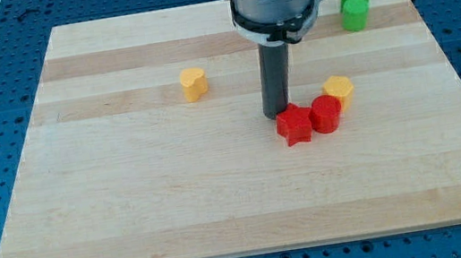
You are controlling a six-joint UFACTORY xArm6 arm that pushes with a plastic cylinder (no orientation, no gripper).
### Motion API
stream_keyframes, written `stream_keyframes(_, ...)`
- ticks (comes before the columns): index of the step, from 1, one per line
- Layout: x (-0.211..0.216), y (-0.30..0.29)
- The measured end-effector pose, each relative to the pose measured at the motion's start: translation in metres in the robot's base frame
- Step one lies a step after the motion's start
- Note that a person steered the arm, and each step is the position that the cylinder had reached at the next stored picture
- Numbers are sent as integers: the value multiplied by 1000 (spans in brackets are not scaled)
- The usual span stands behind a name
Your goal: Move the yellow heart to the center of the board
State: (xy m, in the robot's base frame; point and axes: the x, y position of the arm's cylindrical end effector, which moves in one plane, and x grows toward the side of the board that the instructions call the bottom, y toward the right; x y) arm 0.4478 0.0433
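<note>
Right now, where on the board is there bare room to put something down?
The whole strip along the view's bottom, below the red star and red cylinder, is bare, as is the view's left beyond the yellow heart. It is crowded around my tip, with the yellow block close by. Green blocks fill the top right corner.

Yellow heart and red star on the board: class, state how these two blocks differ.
The yellow heart is yellow and rounded; the red star is red and pointed. The yellow heart stands alone toward the view's left; the red star sits against a red cylinder, right beside my tip. Both rest on the wooden board.
</note>
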Motion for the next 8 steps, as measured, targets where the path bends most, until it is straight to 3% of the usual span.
stream_keyframes(1,-16,-10)
stream_keyframes(3,-92,-3)
stream_keyframes(5,-113,-61)
stream_keyframes(6,-118,-96)
stream_keyframes(8,-61,-125)
